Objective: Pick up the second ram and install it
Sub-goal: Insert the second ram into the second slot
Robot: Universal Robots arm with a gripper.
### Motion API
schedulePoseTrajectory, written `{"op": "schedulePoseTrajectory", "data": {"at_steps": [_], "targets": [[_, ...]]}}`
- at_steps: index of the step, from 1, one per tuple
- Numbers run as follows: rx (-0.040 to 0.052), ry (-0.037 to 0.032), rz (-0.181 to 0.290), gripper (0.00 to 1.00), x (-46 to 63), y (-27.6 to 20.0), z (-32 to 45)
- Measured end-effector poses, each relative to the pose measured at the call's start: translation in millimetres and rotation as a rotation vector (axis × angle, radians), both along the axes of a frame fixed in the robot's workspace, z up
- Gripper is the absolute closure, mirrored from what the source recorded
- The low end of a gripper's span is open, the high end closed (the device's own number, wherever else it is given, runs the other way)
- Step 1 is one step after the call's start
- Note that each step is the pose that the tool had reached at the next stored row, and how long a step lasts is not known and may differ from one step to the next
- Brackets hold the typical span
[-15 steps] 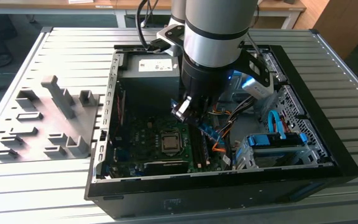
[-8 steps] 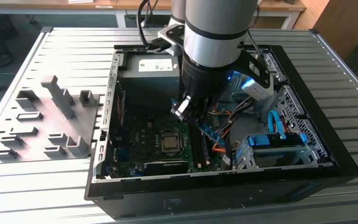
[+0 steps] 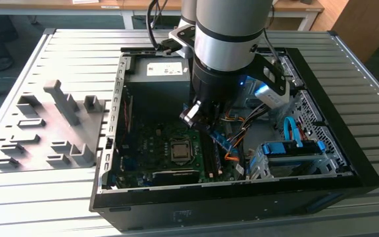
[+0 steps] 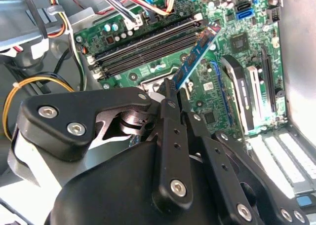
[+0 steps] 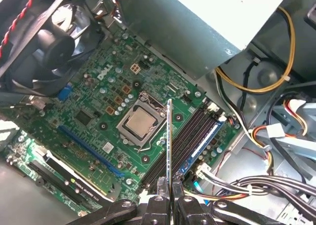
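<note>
One robot arm [image 3: 229, 34] reaches down into an open computer case [image 3: 334, 163] that lies on a ribbed metal table [image 3: 77, 44]. Its gripper [image 5: 169, 201] is closed on the second ram [image 5: 169, 146], pinching the middle of the stick between the two black fingers [image 4: 170, 136]. In the first wrist view the stick is seen edge-on, as a thin pale line running out from the fingertips above the green motherboard [image 5: 98, 101]. In the second wrist view its flat side shows: a blue-green board [image 4: 200, 55] with a row of dark chips, held tilted over the board and not seated in any slot.

The stick hangs in the air over the area between the processor socket [image 5: 140, 121] and the bank of long black memory slots [image 5: 190, 136]. The slots run side by side just beyond the socket. Another memory stick [image 5: 205, 138] with a blue edge already sits in the outermost slot, next to the bundle of coloured cables [image 5: 256, 131]. In the exterior view the held stick shows as a slanting blue strip under the arm.

A black fan [image 5: 54, 47] sits at one corner of the board, and the grey power supply box [image 5: 197, 27] lies along its far side. On the exterior view's left, beside the case, a grey holder tray [image 3: 48, 123] with upright pegs rests on the table.
</note>
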State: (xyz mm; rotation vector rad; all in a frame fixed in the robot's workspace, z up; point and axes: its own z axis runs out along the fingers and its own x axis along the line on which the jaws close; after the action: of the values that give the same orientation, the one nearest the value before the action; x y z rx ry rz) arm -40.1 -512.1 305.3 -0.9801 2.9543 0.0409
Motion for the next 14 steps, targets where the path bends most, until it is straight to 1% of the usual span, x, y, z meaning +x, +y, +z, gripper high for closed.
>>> {"op": "schedulePoseTrajectory", "data": {"at_steps": [9,14], "targets": [[0.0,0.0,-0.145,0.86,0.0,0.0,-0.7],[0.0,0.0001,-0.212,0.86,0.0,0.0,-1.0]]}}
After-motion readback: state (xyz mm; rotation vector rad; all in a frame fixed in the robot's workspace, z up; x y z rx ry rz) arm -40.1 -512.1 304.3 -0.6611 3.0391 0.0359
